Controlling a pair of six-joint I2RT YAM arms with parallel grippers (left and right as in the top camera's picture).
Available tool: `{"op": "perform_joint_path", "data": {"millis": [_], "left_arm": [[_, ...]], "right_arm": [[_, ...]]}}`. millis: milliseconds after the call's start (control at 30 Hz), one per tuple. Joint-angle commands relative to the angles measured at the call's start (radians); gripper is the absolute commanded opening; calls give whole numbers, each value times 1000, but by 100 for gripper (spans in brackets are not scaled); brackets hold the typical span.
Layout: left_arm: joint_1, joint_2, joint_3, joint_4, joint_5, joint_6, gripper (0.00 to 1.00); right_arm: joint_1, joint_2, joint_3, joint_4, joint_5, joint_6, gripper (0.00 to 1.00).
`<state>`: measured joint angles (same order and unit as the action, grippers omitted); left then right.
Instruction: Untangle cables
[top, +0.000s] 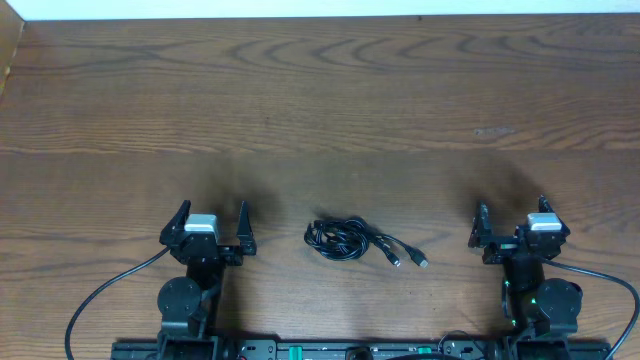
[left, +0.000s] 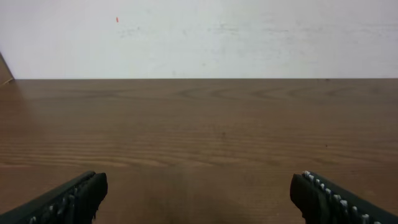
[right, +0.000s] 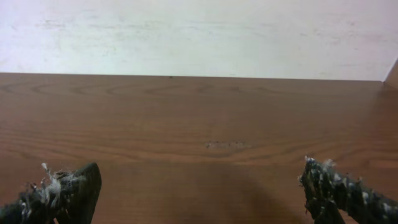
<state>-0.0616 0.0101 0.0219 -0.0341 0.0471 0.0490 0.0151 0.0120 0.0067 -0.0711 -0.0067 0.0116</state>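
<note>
The cables are seen bunched on the tabletop between the arms. The knot is judged nearer the left pincer, with plug ends trailed toward the right pincer. Both pincers are spread, nothing gripped.

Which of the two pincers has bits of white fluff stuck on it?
The right pincer: its fingers carry whitish fluff, while those of the left pincer are plain black.
</note>
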Motion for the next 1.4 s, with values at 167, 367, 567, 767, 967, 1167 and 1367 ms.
{"op": "perform_joint_path", "data": {"millis": [167,367,567,767,967,1167,1367], "left_arm": [[-3,-4,-18,-36,2,-9,99],[-3,-4,-18,-36,2,-9,99],[-3,-4,-18,-36,-12,-8,99],[-3,-4,-18,-36,-13,-8,99],[-3,-4,-18,-36,-13,-8,99],[-3,-4,-18,-36,-13,-8,99],[-3,-4,-18,-36,-13,-8,99]], "right_arm": [[-7,-6,-1,-6,1,10,99],[-7,-6,-1,-6,0,10,99],[-7,-6,-1,-6,1,10,99],[-7,-6,-1,-6,1,10,99],[-7,-6,-1,-6,0,10,99],[-7,-6,-1,-6,0,10,99],[-7,-6,-1,-6,1,10,99]]}}
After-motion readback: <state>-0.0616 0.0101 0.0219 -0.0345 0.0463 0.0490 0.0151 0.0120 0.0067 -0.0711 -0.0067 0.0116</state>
